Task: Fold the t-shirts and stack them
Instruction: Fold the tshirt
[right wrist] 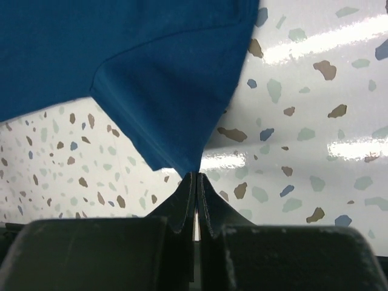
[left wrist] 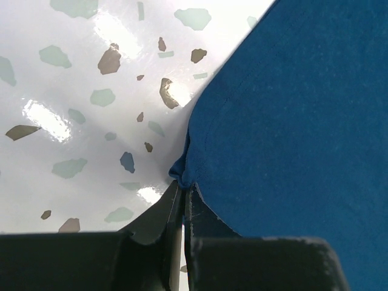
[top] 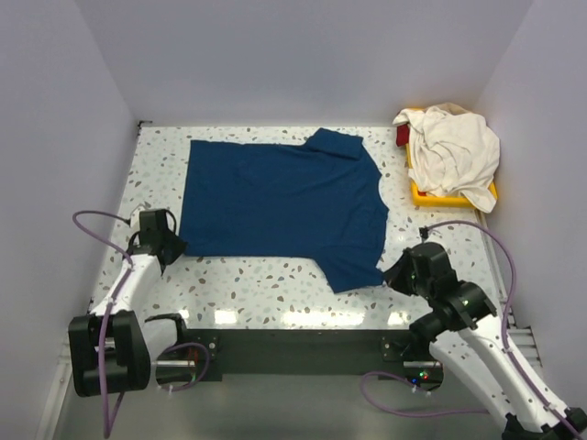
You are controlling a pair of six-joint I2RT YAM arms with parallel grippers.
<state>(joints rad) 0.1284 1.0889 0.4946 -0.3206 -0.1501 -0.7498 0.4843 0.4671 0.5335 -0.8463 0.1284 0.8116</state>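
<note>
The dark navy t-shirt [top: 284, 197] lies spread flat on the speckled table, collar toward the right. My left gripper [top: 174, 246] is shut on its near left corner, and the pinched cloth [left wrist: 185, 173] bunches at the fingertips. My right gripper [top: 393, 272] is shut on the tip of the near right sleeve [right wrist: 182, 121], which rises slightly off the table. The cream white t-shirt [top: 451, 148] lies crumpled in a heap at the back right, over the yellow tray [top: 424, 192].
A red item [top: 402, 136] shows at the tray's left edge under the cream shirt. White walls enclose the table on three sides. Purple cables loop beside both arm bases.
</note>
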